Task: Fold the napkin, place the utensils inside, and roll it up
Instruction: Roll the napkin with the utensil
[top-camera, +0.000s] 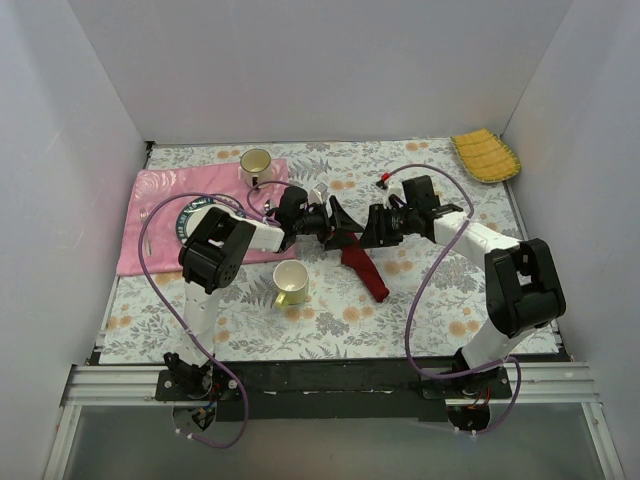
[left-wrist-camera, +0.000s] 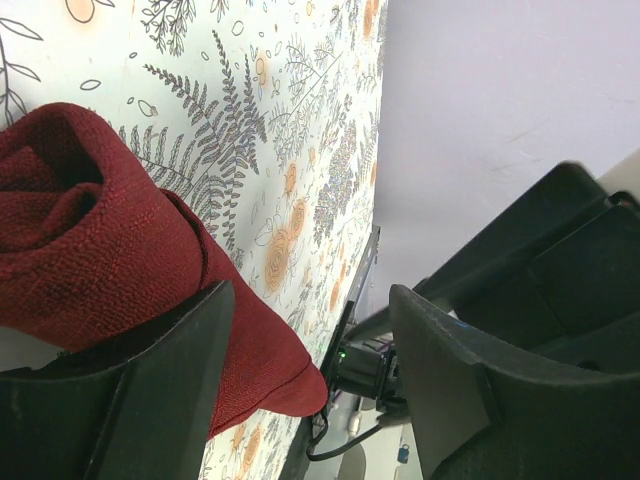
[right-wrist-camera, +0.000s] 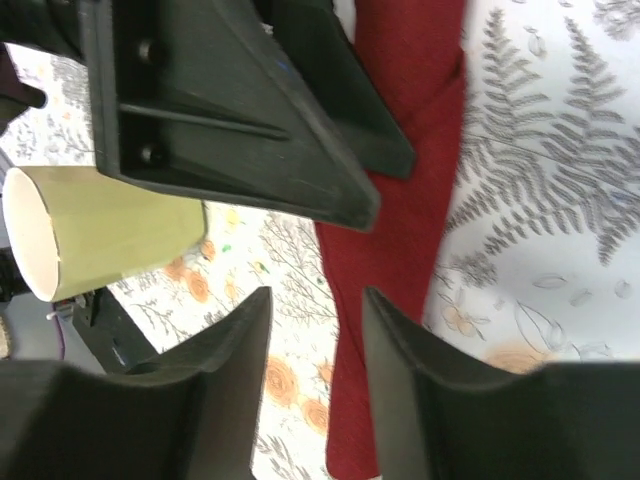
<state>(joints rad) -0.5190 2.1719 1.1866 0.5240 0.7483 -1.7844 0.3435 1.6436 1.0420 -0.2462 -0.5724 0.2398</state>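
The dark red napkin (top-camera: 364, 266) lies rolled into a narrow slanting roll on the floral tablecloth. My left gripper (top-camera: 335, 222) and right gripper (top-camera: 373, 228) face each other over its upper end. In the left wrist view the roll (left-wrist-camera: 90, 240) lies beside and under one finger (left-wrist-camera: 170, 400), and the left gripper (left-wrist-camera: 310, 370) is open and empty. In the right wrist view the right gripper (right-wrist-camera: 315, 340) is open above the cloth (right-wrist-camera: 400, 230), with the left gripper's fingers (right-wrist-camera: 250, 110) just ahead. A spoon lies on the pink cloth beside the plate.
A pale yellow cup (top-camera: 290, 284) stands upright left of the roll, also in the right wrist view (right-wrist-camera: 100, 230). Another cup (top-camera: 256, 165) and a plate (top-camera: 190, 215) sit on the pink cloth (top-camera: 155, 235). A yellow ribbed cloth (top-camera: 485, 155) lies at the back right. White walls enclose the table.
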